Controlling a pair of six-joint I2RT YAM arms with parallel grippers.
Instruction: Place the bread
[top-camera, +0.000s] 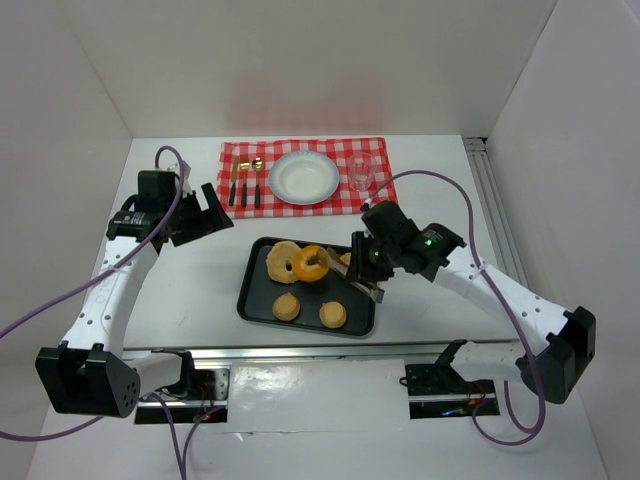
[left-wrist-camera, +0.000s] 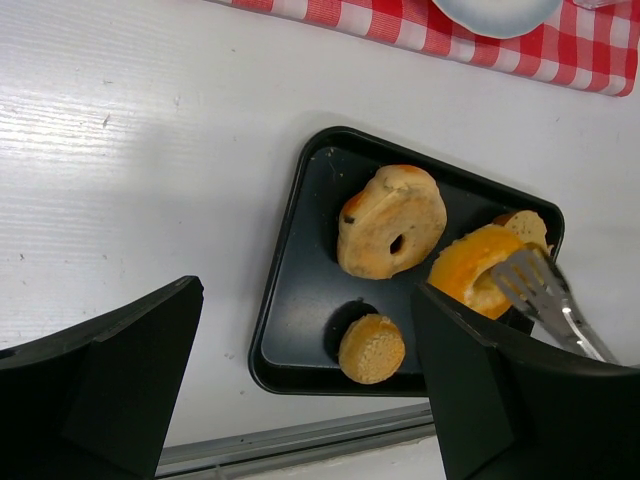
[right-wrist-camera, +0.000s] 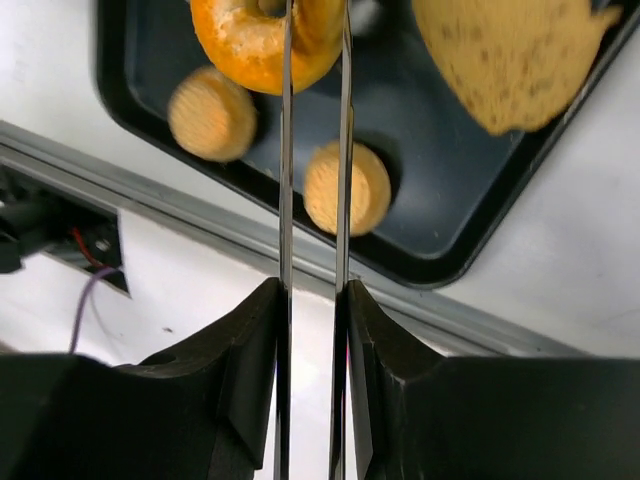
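You see the white table (top-camera: 180, 300), with the red checked cloth (top-camera: 240, 155) at 12 o'clock and the black tray (top-camera: 312, 305) in the middle. Your left gripper (top-camera: 205, 220) hangs at 10 o'clock from the tray, jaws spread, holding nothing. Your right gripper (right-wrist-camera: 312, 300), at 3 o'clock, presses its jaws on the metal tongs (right-wrist-camera: 286, 200), and these pinch the orange doughnut (top-camera: 310, 263) over the tray. The pale ring (top-camera: 280, 258) lies at the tray's 11 o'clock, the oval roll (right-wrist-camera: 500, 60) at 2 o'clock, and a bun (top-camera: 287, 307) and a second bun (top-camera: 333, 314) near 6 o'clock.
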